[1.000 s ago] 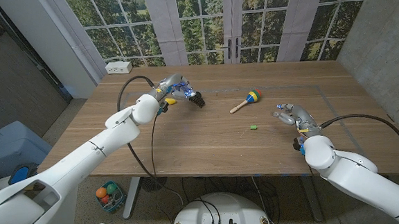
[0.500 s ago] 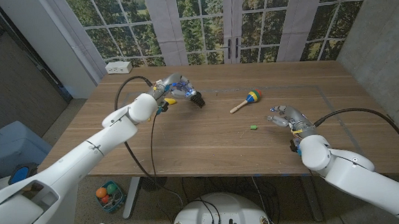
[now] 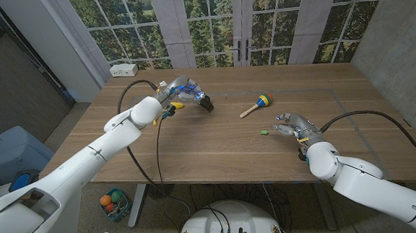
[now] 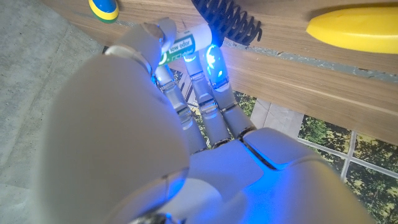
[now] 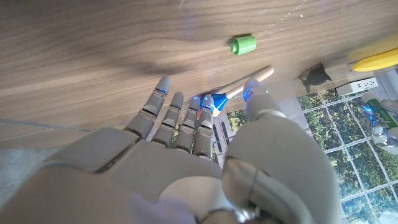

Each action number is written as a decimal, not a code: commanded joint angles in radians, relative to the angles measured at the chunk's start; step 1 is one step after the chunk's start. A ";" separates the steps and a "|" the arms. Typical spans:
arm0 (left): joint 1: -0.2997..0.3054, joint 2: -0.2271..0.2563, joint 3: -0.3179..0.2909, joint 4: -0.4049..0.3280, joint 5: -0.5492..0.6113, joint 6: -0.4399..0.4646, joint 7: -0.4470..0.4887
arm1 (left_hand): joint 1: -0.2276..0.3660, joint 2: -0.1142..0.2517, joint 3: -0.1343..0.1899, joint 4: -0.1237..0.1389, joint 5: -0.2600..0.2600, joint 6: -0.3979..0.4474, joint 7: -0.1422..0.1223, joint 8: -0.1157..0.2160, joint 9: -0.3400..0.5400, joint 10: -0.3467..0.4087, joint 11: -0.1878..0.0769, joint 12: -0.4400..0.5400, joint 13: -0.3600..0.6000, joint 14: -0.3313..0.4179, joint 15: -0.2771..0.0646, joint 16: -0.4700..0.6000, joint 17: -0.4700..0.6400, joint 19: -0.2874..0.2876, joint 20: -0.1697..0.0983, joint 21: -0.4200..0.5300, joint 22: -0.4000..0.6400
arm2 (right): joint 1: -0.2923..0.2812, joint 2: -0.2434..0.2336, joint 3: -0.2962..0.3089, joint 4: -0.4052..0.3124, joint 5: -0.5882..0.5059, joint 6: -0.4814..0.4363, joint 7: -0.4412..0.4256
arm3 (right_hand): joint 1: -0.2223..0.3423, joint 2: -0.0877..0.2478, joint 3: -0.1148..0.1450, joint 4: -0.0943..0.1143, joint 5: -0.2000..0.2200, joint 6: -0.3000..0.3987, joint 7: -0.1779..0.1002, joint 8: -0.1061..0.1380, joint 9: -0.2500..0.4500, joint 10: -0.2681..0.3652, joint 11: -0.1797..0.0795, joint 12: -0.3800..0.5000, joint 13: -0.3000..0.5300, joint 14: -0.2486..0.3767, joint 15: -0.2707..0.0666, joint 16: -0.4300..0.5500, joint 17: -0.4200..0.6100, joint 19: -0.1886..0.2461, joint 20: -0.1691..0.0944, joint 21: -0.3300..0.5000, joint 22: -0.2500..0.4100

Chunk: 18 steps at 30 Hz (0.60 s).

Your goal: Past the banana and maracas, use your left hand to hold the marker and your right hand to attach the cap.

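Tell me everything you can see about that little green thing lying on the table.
The green cap is a small, stubby cylinder, plastic by its look, with one end slightly wider. It lies on its side on the bare wooden table, nothing touching it. The right hand hovers close beside it, fingers spread and empty; the maraca lies farther back.

A lab-like room: wooden table (image 3: 217,148), bare concrete wall (image 3: 398,25), large forest-facing windows (image 3: 209,22).

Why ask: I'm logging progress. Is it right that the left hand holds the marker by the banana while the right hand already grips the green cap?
Not quite. The right hand is open, short of the green cap, as the right wrist view shows. The left hand does hold the marker by the banana.
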 commanded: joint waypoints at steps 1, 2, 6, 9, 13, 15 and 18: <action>0.005 0.017 -0.007 -0.028 -0.053 0.033 -0.021 | -0.001 0.013 0.027 0.018 0.009 -0.004 -0.001 0.005 0.005 0.055 -0.046 -0.002 0.127 0.279 -0.238 0.002 0.097 -0.005 -0.115 0.009 -0.002 | 0.065 -0.001 -0.102 0.010 -0.082 -0.054 0.024 | 0.024 -0.002 0.000 -0.010 0.002 0.012 -0.009 -0.001 0.003 0.003 -0.015 0.006 0.005 0.003 -0.056 0.006 0.003 0.006 -0.010 -0.003 0.003; 0.006 0.018 -0.007 -0.029 -0.055 0.035 -0.021 | -0.001 0.012 0.027 0.018 0.009 -0.004 -0.002 0.005 0.006 0.055 -0.046 -0.002 0.128 0.279 -0.238 0.002 0.097 -0.005 -0.116 0.010 -0.003 | 0.069 0.003 -0.110 0.013 -0.093 -0.060 0.020 | 0.031 -0.002 0.000 -0.012 0.002 0.014 -0.011 -0.001 0.003 0.003 -0.017 0.006 0.005 0.004 -0.062 0.007 0.004 0.007 -0.012 -0.003 0.002; 0.009 0.023 -0.008 -0.035 -0.062 0.038 -0.021 | -0.001 0.012 0.028 0.018 0.010 -0.003 -0.001 0.005 0.005 0.054 -0.046 -0.003 0.130 0.279 -0.238 0.001 0.099 -0.007 -0.116 0.012 -0.005 | 0.078 0.008 -0.133 0.023 -0.124 -0.060 0.017 | 0.052 -0.009 -0.001 -0.018 0.004 0.029 -0.020 0.004 0.003 0.011 -0.025 0.010 0.007 0.008 -0.071 0.008 0.004 0.014 -0.015 -0.001 0.002; 0.010 0.026 -0.009 -0.038 -0.066 0.040 -0.021 | -0.002 0.012 0.029 0.018 0.011 -0.004 -0.001 0.005 0.005 0.054 -0.046 -0.005 0.130 0.278 -0.238 0.000 0.101 -0.007 -0.116 0.014 -0.007 | 0.082 0.018 -0.150 0.037 -0.151 -0.053 0.008 | 0.068 -0.015 -0.004 -0.019 0.006 0.042 -0.024 0.008 0.003 0.021 -0.031 0.015 0.009 0.015 -0.081 0.012 0.006 0.019 -0.020 0.000 0.002; 0.010 0.029 -0.009 -0.040 -0.067 0.040 -0.020 | -0.003 0.012 0.030 0.019 0.012 -0.004 0.000 0.005 0.006 0.054 -0.046 -0.007 0.131 0.278 -0.238 -0.001 0.103 -0.008 -0.116 0.015 -0.010 | 0.098 0.030 -0.182 0.054 -0.192 -0.065 0.009 | 0.078 -0.023 -0.011 -0.017 0.007 0.054 -0.024 0.011 0.004 0.029 -0.032 0.018 0.011 0.022 -0.081 0.015 0.007 0.025 -0.021 0.002 0.002; 0.011 0.030 -0.010 -0.042 -0.070 0.041 -0.018 | -0.003 0.012 0.030 0.019 0.012 -0.004 -0.001 0.005 0.006 0.054 -0.046 -0.007 0.131 0.278 -0.238 -0.001 0.104 -0.008 -0.116 0.016 -0.010 | 0.104 0.034 -0.188 0.059 -0.200 -0.068 0.019 | 0.079 -0.027 -0.014 -0.015 0.008 0.061 -0.023 0.013 0.004 0.030 -0.030 0.019 0.012 0.023 -0.081 0.016 0.007 0.028 -0.022 0.003 0.001; 0.013 0.032 -0.011 -0.044 -0.071 0.043 -0.016 | -0.003 0.013 0.030 0.019 0.012 -0.004 -0.002 0.005 0.006 0.055 -0.045 -0.007 0.133 0.279 -0.238 -0.002 0.105 -0.010 -0.116 0.017 -0.012 | 0.114 0.041 -0.202 0.066 -0.217 -0.073 0.030 | 0.079 -0.029 -0.017 -0.013 0.008 0.065 -0.022 0.014 0.004 0.031 -0.030 0.020 0.013 0.025 -0.080 0.017 0.008 0.028 -0.022 0.003 0.001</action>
